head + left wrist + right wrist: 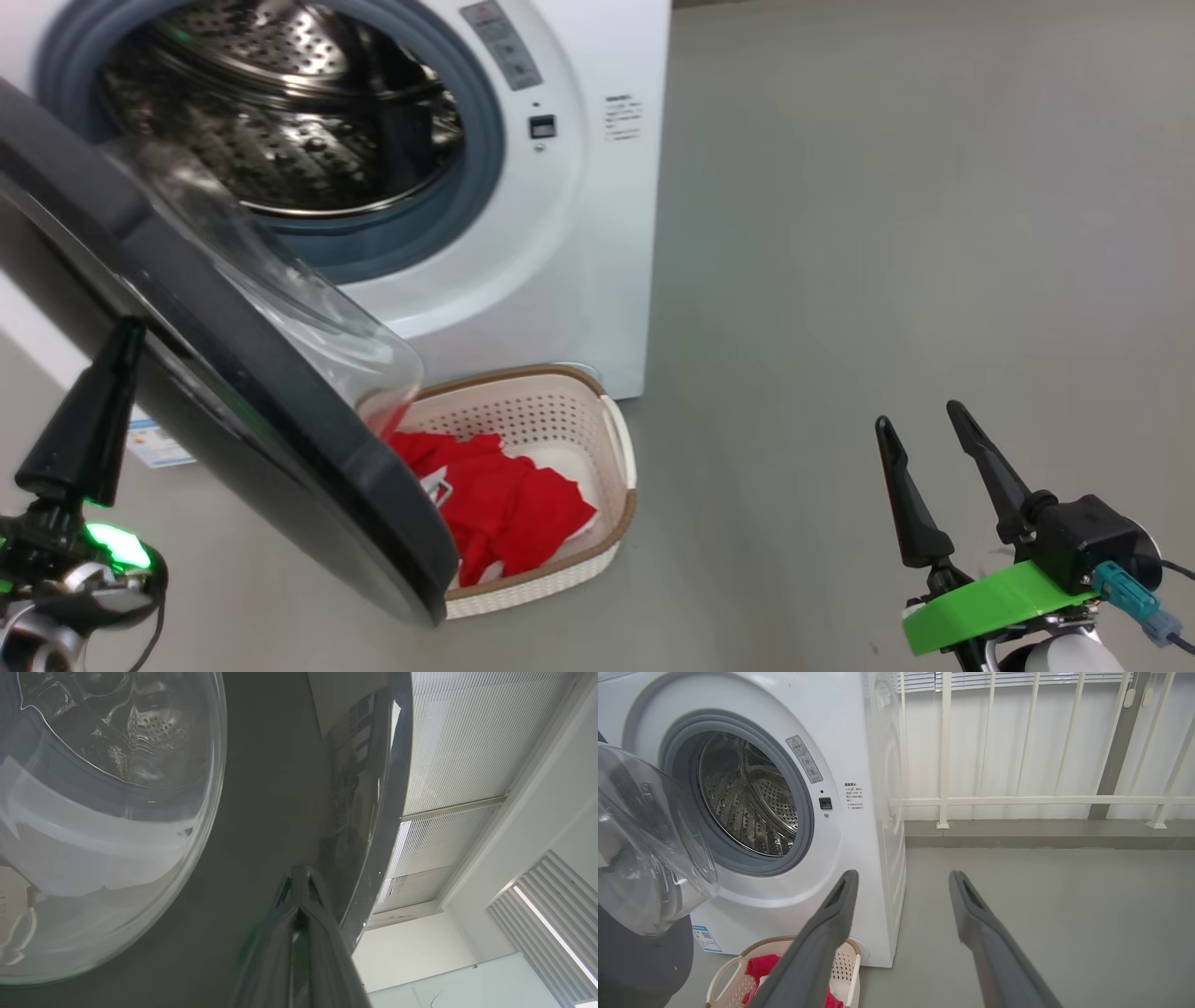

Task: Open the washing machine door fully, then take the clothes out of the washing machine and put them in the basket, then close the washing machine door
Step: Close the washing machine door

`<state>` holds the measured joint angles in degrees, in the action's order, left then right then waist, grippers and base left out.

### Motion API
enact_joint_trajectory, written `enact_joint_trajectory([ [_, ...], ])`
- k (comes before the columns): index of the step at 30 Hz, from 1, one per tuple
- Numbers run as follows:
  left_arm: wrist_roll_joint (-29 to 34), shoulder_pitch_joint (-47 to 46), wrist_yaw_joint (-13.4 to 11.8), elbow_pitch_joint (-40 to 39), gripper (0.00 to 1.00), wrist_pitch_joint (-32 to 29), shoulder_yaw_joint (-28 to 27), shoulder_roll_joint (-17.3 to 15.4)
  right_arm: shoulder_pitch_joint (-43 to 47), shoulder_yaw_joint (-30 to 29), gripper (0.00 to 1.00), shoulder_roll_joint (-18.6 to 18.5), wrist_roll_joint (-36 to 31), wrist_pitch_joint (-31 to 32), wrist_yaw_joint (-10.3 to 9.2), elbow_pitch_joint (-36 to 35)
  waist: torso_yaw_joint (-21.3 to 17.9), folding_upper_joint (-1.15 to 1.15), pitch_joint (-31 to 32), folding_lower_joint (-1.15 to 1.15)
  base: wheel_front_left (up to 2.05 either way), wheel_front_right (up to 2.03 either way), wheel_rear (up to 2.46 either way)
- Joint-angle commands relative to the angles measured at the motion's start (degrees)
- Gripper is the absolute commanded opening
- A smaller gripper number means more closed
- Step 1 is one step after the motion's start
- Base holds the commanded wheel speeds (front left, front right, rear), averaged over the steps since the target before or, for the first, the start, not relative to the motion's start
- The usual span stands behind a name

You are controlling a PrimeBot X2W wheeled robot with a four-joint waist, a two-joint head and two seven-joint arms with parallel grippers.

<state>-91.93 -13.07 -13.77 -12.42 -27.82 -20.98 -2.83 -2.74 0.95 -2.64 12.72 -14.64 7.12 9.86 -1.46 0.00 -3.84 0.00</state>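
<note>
At left gripper (126, 329) tip: door (233, 373) rim, fingers pinched together | right gripper (917, 415): spread, empty, bare floor (887, 233) ahead

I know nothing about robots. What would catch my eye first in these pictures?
The washing machine door, black-rimmed with a bulging glass bowl, stands open at the left of the head view. Beneath its lower edge, bright red clothes lie in the basket.

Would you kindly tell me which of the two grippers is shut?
The left gripper, fingers together at the washing machine door; the right gripper stands open over the floor.
</note>
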Motion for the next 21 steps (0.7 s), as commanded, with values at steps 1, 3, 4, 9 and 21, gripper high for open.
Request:
enact_joint_trajectory([
  [1, -0.69, -2.39, 0.67, -1.17, 0.0, 0.06, -1.14, -1.09, -2.73, 1.54, 1.0, -0.23, 0.22, -0.36, 0.36, -1.58, -1.32, 0.0, -0.94, 0.0, 0.0, 0.0, 0.0],
  [3, -0.65, -3.1, 1.06, -0.55, 0.0, 0.66, -1.15, -1.01, -2.89, 1.46, 1.0, -0.23, 0.28, -0.36, 0.36, -1.65, -2.24, 0.0, -1.33, 0.0, 0.0, 0.0, 0.0],
  [4, -0.7, -3.48, 1.28, -0.15, 0.0, 0.9, -1.06, -0.96, -2.94, 1.47, 1.0, -0.23, 0.31, -0.36, 0.36, -1.66, -2.67, 0.0, -1.45, 0.0, 0.0, 0.0, 0.0],
  [9, -0.33, -5.8, 2.54, 2.24, 0.0, 2.41, -0.16, -0.74, -3.31, 1.64, 1.0, -0.23, 0.42, -0.36, 0.36, -1.67, -4.55, 0.0, -2.36, 0.0, 0.0, 0.0, 0.0],
  [21, 2.27, -12.39, 7.35, 8.18, 0.0, 6.66, 2.04, -0.57, -4.64, 1.66, 1.0, -0.23, -0.06, -0.36, 0.36, -2.42, -8.27, 0.0, -5.57, 0.0, 0.0, 0.0, 0.0],
])
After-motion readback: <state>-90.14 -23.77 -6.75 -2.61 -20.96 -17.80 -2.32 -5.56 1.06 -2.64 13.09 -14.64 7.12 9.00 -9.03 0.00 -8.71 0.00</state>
